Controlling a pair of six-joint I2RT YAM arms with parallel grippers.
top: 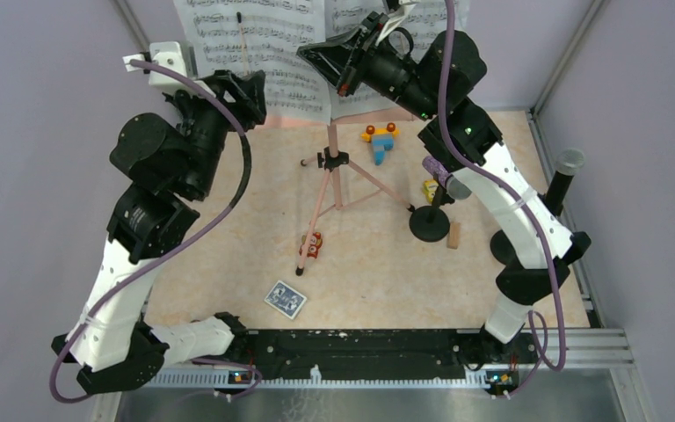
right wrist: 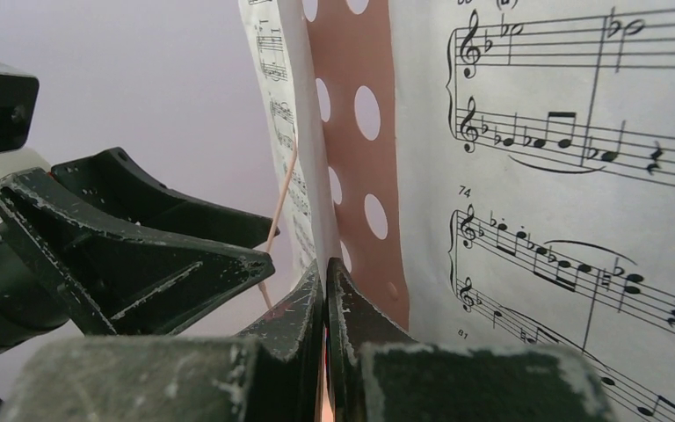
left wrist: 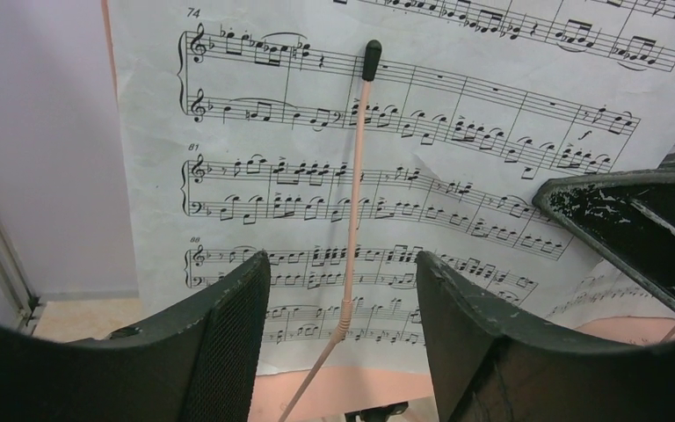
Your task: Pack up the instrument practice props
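Note:
The salmon-pink perforated music rack (right wrist: 352, 158) stands on tripod legs (top: 334, 189) at the back, carrying white sheet-music pages (top: 255, 40). My right gripper (right wrist: 326, 268) is shut on the inner edge of the left page (right wrist: 315, 202), which curls off the rack. My left gripper (left wrist: 343, 259) is open in front of that page (left wrist: 457, 132), its fingers either side of the rack's thin pink retaining arm (left wrist: 358, 167). A purple-glitter microphone (top: 439, 171) leans in a black round-based holder (top: 429, 224). A black grey-headed microphone (top: 567, 171) stands at the right; its holder (top: 503, 246) is partly hidden by my right arm.
Small colourful toys (top: 380, 141) lie behind the tripod, with a yellow block (top: 429, 189) and a wooden block (top: 453, 235) near the holder. A red toy (top: 314, 244) sits by a tripod foot. A blue card pack (top: 285, 299) lies near the front edge. Walls enclose the table.

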